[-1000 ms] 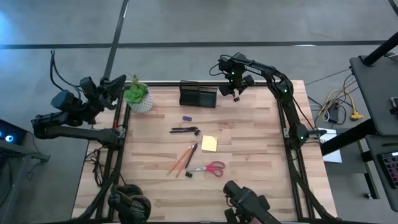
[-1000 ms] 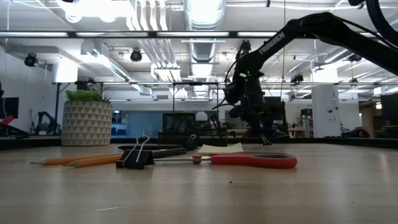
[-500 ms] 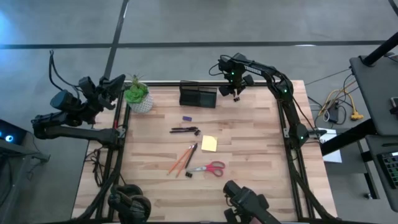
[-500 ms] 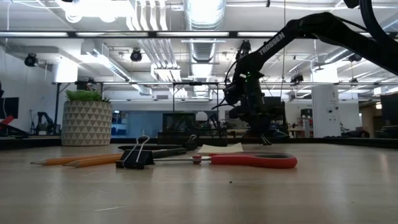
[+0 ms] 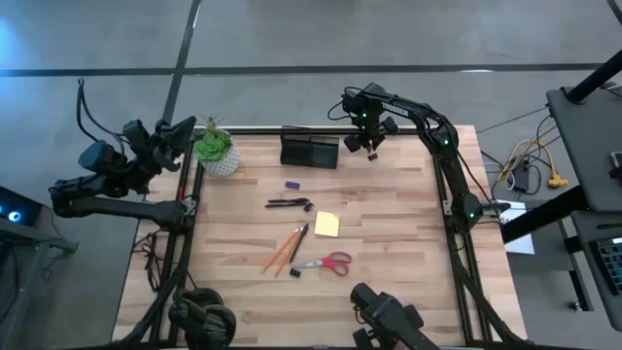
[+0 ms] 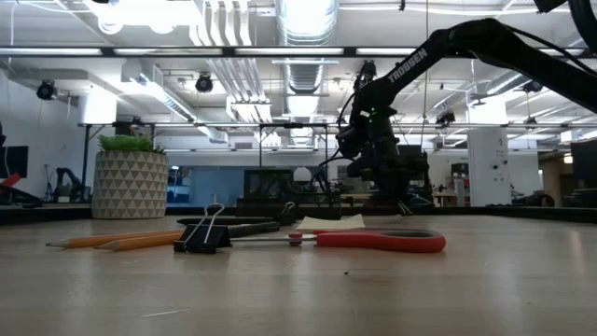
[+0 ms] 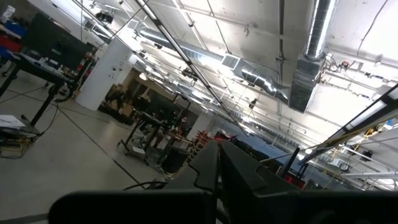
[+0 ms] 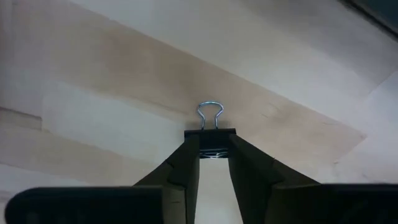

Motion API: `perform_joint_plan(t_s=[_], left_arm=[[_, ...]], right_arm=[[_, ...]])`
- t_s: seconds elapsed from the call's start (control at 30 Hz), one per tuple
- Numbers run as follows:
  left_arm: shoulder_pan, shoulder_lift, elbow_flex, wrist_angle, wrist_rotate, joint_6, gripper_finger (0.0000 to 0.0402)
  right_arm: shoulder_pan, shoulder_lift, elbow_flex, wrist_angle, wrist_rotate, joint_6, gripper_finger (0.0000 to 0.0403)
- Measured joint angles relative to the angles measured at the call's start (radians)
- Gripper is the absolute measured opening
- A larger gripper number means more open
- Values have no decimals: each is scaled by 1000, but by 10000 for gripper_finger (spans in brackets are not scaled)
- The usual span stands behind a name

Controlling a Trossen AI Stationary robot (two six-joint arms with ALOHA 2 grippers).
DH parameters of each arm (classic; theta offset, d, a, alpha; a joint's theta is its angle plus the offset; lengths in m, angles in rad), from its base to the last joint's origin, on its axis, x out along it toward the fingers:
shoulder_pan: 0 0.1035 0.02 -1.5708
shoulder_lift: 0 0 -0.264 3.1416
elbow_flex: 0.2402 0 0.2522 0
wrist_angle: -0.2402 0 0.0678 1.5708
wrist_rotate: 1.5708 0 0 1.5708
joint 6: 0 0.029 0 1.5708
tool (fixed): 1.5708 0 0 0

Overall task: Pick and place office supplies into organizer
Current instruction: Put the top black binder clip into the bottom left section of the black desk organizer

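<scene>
Just right of the organizer point(image 5: 310, 151), right hand point(image 5: 370, 148) clamped on a black clip point(image 8: 210, 143), organizer contents unclear

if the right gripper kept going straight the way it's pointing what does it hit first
Probably bare table. The right gripper, shut on a binder clip, faces only wood there; the organizer sits beside it, out of line.
</scene>
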Motion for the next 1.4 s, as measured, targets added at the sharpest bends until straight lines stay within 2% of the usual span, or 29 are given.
perform_joint_plan(t_s=[0.47,0.73,0.87,1.0,1.13,1.4], left_arm=[[0,0,0,0,0,1,0],[0,0,0,0,0,1,0],[0,0,0,0,-2,2,0],[0,0,0,0,-3,1,0],[0,0,0,0,-3,1,0],[0,0,0,0,-4,1,0]], right_arm=[[8,-16,29,-55,-14,-4,65],[76,-78,139,-45,-140,-31,64],[141,-87,217,2,-211,-60,64],[189,-81,275,100,-215,-56,64],[186,-63,274,187,-203,-2,64],[187,-58,251,186,-203,12,63]])
